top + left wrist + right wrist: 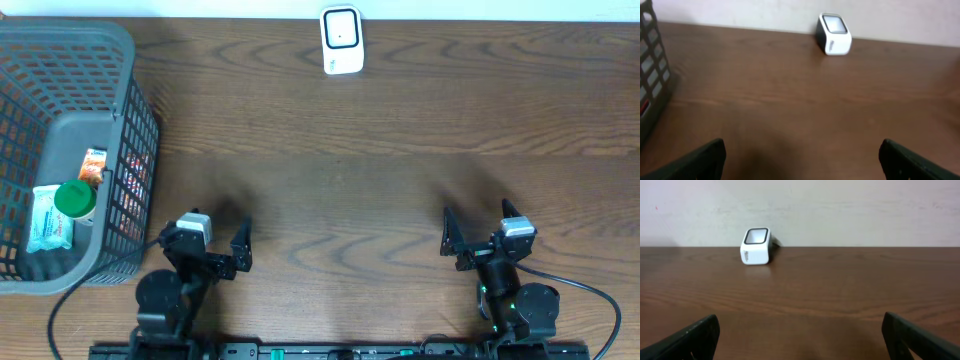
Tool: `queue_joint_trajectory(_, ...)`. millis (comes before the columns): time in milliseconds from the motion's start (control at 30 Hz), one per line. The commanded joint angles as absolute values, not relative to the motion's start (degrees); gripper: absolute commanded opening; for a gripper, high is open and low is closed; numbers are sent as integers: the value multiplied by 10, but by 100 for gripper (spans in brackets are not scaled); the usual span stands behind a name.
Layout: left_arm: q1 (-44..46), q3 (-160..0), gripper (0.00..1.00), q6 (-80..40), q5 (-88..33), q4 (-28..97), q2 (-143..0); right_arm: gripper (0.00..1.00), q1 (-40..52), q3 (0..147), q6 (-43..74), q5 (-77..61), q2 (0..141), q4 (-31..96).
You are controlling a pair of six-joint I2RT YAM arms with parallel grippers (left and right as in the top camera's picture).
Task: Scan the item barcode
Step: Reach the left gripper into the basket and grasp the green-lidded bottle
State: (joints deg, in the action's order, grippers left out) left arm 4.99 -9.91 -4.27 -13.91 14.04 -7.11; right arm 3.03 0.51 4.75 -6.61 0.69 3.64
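Left pincer: my left pincer (207, 243) is spread wide with nothing between its fingers, raised above the near edge of the desk (350, 180).
Right pincer: my right pincer (483, 238) is spread just as wide and holds nothing, near the same edge and well apart from the left one.
Items: a green-capped jar (75, 198), a white packet (48, 220) and an orange packet (93, 165) lie together inside the grey basket (128, 75) at the desk's left end. The jar touches the white packet, and the orange packet is just beyond the jar.
Items to pincers: the basket's near right corner is just beside my left pincer, with the items to that pincer's left. They are well apart from my right pincer.
Scanner: the white scanner (341, 40) stands at the far edge of the desk, by the wall (840, 210), roughly midway between my two arms and well apart from both.
In the way: the basket's mesh side stands between my left pincer and the items. Both wrist views look straight across the desk to the scanner.
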Motion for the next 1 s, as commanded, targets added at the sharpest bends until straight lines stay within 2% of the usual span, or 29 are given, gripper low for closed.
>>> queue_joint_trajectory(0, 52, -215, 98, -44, -163, 176, -143, 99, 34, 3, 42, -63, 5, 37)
queue_joint_trajectory(100, 52, -319, 98, -53, -164, 228, -224, 99, 34, 3, 42, -63, 5, 37)
queue_joint_trajectory(167, 52, -441, 98, -46, -221, 326, -299, 99, 34, 3, 42, -63, 5, 37)
queue_joint_trajectory(267, 52, -505, 98, -46, -272, 419, -347, 99, 34, 3, 42, -63, 5, 37)
queue_joint_trajectory(467, 52, -528, 98, -37, -295, 444, -389, 99, 34, 3, 42, -63, 5, 37)
queue_joint_trajectory(667, 52, -642, 98, -26, -287, 488, -448, 99, 34, 3, 42, -63, 5, 37)
queue_joint_trajectory(833, 52, -787, 98, -36, -192, 555, -541, 99, 34, 3, 42, -63, 5, 37)
queue_joint_trajectory(967, 40, -931, 98, -105, -47, 615, -634, 99, 34, 3, 42, -63, 5, 37)
